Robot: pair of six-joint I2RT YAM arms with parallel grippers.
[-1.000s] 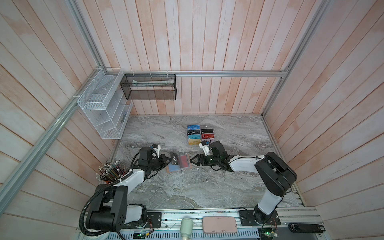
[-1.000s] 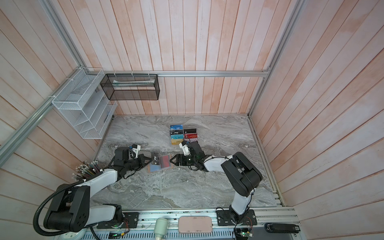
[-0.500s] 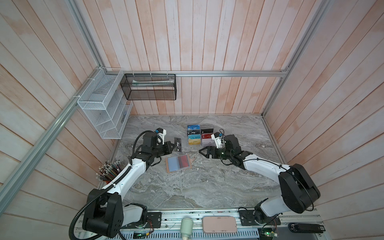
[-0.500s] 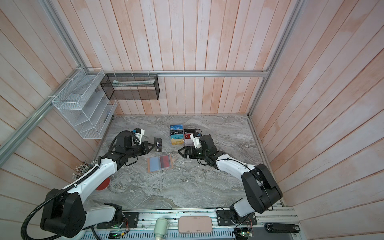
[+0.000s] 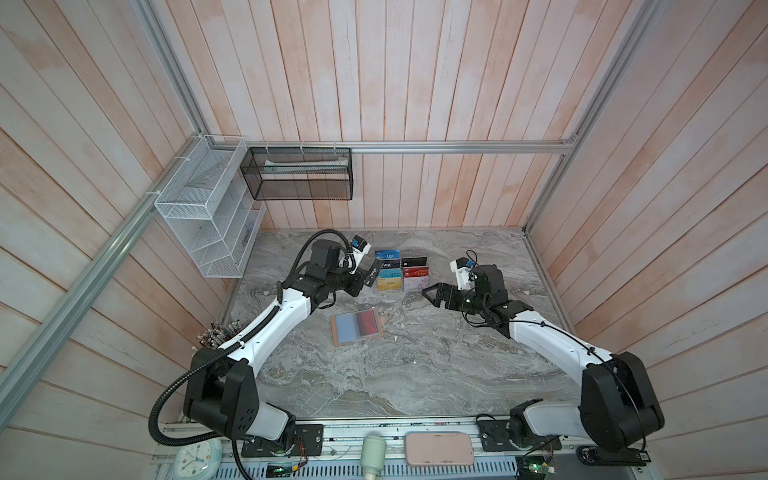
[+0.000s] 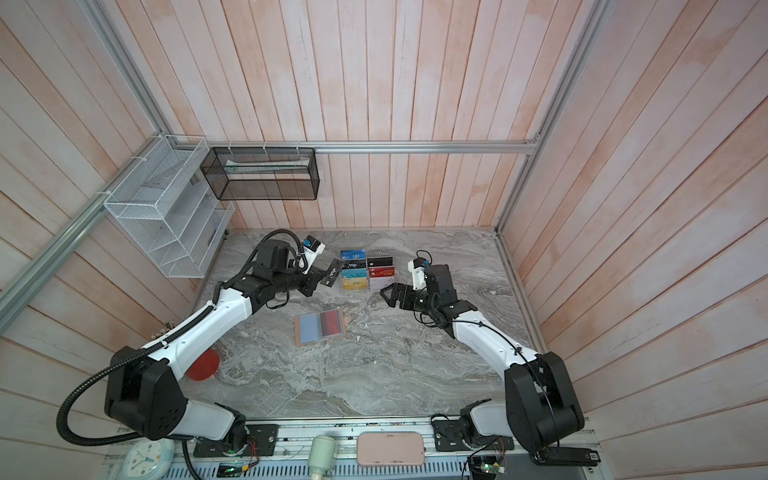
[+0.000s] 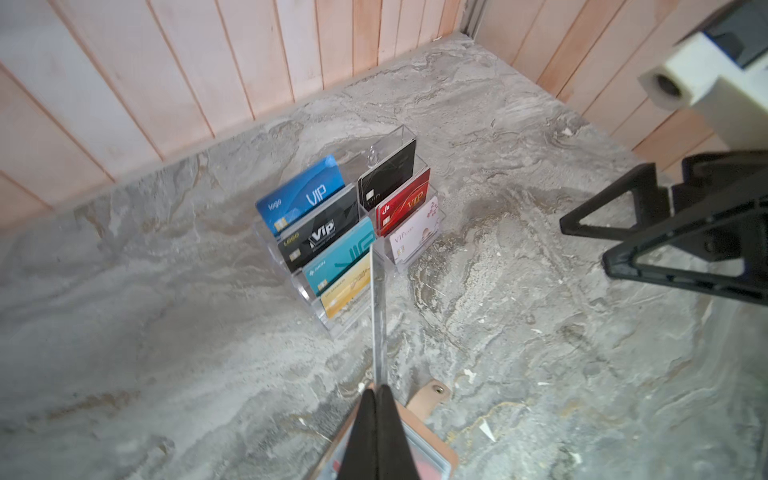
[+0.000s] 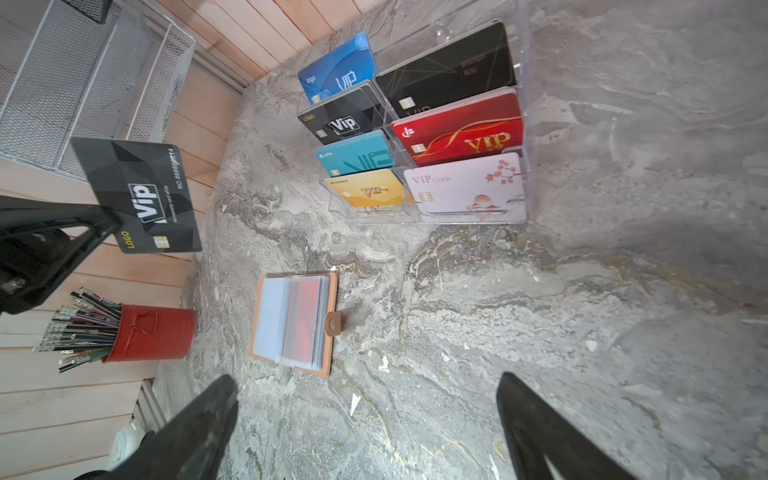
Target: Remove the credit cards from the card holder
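The tan card holder (image 5: pixel 356 331) (image 6: pixel 320 327) lies open on the marble top, with a dark red card (image 8: pixel 301 316) in its clear right sleeve. My left gripper (image 5: pixel 365 279) (image 7: pixel 376 388) is shut on a black Vip card (image 8: pixel 141 195) (image 6: pixel 331 273). It holds the card in the air just left of the acrylic rack; the left wrist view shows the card edge-on (image 7: pixel 377 311). My right gripper (image 5: pixel 426 293) (image 8: pixel 368 380) stands open and empty, above the table to the right of the holder. The plain black card is in the rack's back right slot.
A clear acrylic rack (image 5: pixel 401 274) (image 7: pixel 409 133) of coloured cards stands behind the holder. At the left edge sits a red pen cup (image 8: pixel 153 332) (image 6: pixel 203 363). White mesh shelf (image 5: pixel 203 208) hangs on the left wall and black mesh basket (image 5: pixel 297 174) on the back wall. A pink case (image 5: pixel 439 449) lies at the front rail.
My left gripper has risen from the holder toward the rack, carrying the black Vip card. My right gripper has opened wider and drawn back right, away from the holder.
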